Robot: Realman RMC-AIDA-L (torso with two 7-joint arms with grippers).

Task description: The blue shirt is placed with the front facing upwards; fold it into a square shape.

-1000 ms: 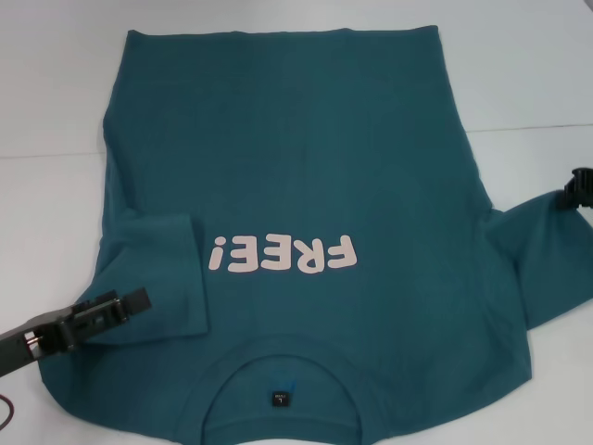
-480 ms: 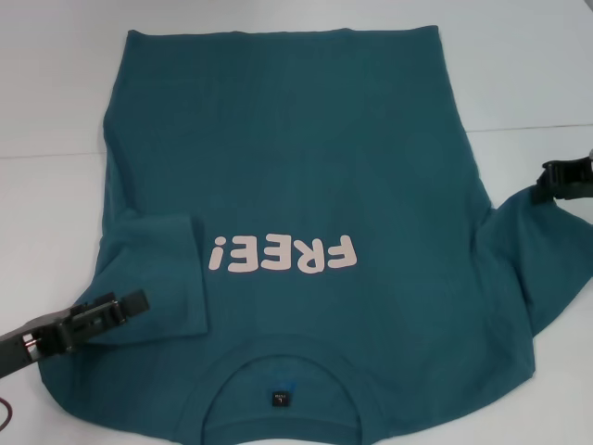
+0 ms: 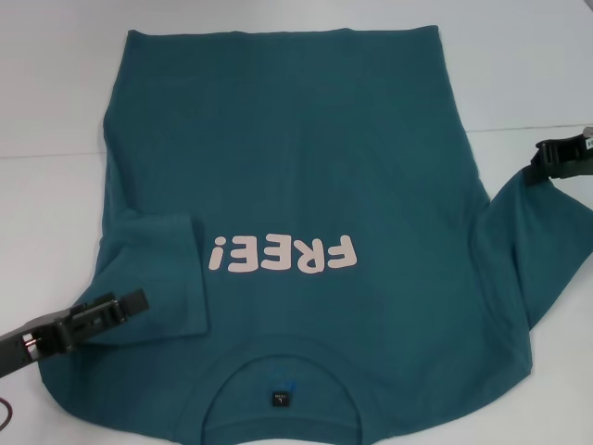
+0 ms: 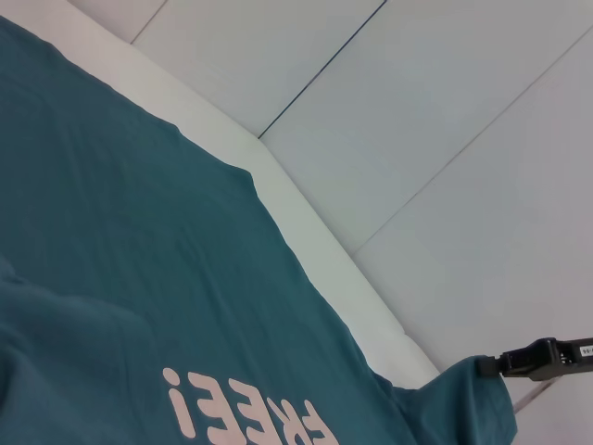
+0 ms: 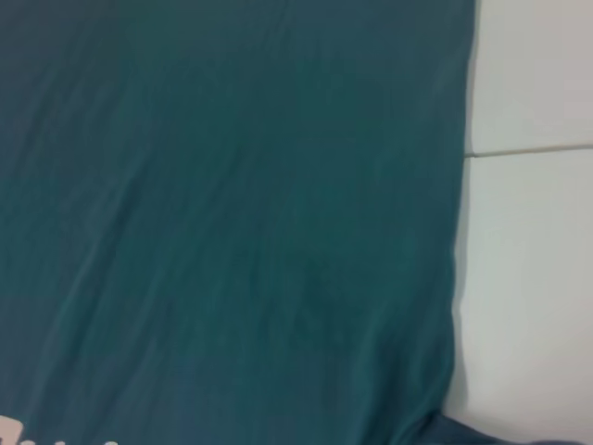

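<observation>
The blue shirt (image 3: 296, 158) lies flat on the white table, front up, its pink "FREE!" lettering (image 3: 283, 255) facing me and the collar near me. The sleeve on my left is folded in over the body (image 3: 153, 269). My left gripper (image 3: 134, 301) hovers over that folded sleeve, at the near left. My right gripper (image 3: 545, 162) is shut on the end of the other sleeve (image 3: 519, 232) at the table's right and holds it raised. The left wrist view shows that grip (image 4: 486, 366). The right wrist view shows shirt cloth (image 5: 232, 204) and the white table.
The white table (image 3: 56, 111) shows on both sides of the shirt, with a thin seam line (image 3: 519, 128) running across it. A dark neck label (image 3: 280, 400) sits inside the collar.
My right gripper has moved inward and away from me with the sleeve end, pulling the sleeve up off the table. The left arm has not moved.
</observation>
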